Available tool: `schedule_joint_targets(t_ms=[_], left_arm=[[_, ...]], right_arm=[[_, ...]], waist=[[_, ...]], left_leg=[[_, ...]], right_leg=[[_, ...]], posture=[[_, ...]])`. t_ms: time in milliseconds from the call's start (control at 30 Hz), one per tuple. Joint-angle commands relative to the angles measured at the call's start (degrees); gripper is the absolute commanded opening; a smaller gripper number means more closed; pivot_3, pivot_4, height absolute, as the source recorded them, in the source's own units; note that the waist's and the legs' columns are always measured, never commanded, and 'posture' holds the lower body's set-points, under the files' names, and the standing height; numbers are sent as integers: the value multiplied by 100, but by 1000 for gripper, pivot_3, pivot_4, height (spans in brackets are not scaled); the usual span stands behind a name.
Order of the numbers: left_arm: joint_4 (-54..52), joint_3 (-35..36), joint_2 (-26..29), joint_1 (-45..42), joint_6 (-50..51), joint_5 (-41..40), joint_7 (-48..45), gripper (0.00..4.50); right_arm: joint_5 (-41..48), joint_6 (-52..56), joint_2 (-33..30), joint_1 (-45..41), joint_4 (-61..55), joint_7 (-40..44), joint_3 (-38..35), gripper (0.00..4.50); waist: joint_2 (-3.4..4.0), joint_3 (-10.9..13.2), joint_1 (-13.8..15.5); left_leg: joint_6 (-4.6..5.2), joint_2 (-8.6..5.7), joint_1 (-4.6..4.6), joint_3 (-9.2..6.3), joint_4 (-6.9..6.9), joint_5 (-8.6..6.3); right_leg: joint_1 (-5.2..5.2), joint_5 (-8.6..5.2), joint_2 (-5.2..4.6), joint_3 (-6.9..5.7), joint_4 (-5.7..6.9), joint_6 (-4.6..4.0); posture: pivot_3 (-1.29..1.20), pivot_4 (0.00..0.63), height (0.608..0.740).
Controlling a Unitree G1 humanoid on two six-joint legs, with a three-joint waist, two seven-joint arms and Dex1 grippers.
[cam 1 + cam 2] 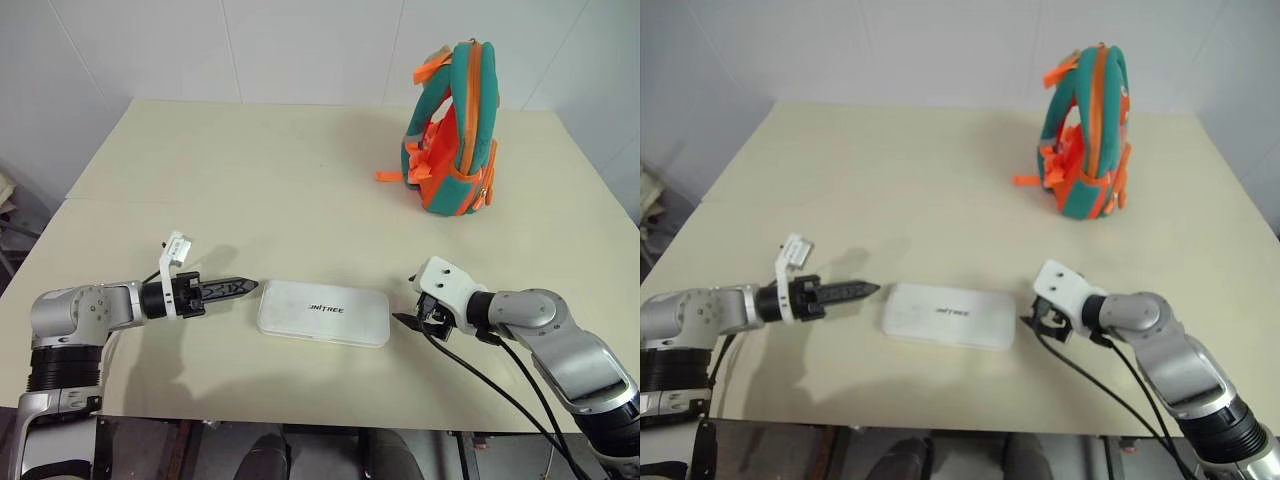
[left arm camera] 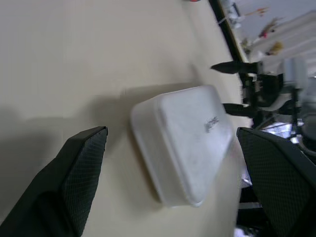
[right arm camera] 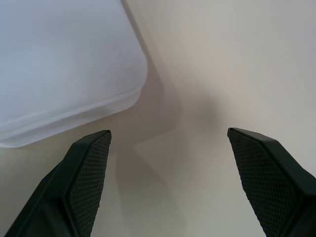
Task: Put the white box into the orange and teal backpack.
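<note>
Bench point(image 1: 300, 180) — pale cream, white walls behind; white box point(image 1: 323, 313) reads "UNITREE"; left gripper point(image 1: 240, 287) and right gripper point(image 1: 415, 320) both spread, empty.

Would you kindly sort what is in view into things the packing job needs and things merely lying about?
Job:
- white box, flat on the table
- orange and teal backpack, upright at the far right
- left gripper and right gripper, open, at the box's ends

Lying about:
- table alone
</note>
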Motion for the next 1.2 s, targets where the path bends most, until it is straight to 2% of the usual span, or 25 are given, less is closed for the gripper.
schedule_joint_targets(t_ms=[33,267,767,1200], left_arm=[[-199,-64,22,-49,253,-231,-50,4470],[-194,-280,205,45,294,-158,-67,4470],[-6,-770,-101,-236,353,-210,-259,4470],[186,-921,-208,-361,252,-167,-332,4470]], right_arm=[[2,-20,-29,-89,-240,17,-83,4500],[-10,-53,-32,-62,-219,3,-102,4500],[-75,-70,142,-262,-133,9,181,4500],[-88,-46,168,-250,-149,-9,234,4500]], waist=[[0,0,-10],[0,0,-4],[0,0,-3],[0,0,1]], left_leg=[[0,0,0,1,-1,0],[0,0,0,9,-3,0],[0,0,0,10,-2,0],[0,0,-1,11,-1,0]], right_leg=[[-2,0,0,1,1,0],[-9,0,1,9,3,0],[-10,0,1,10,4,0],[-10,0,1,11,3,0]], posture=[[0,150,740],[0,150,740],[0,150,740],[0,150,740]])
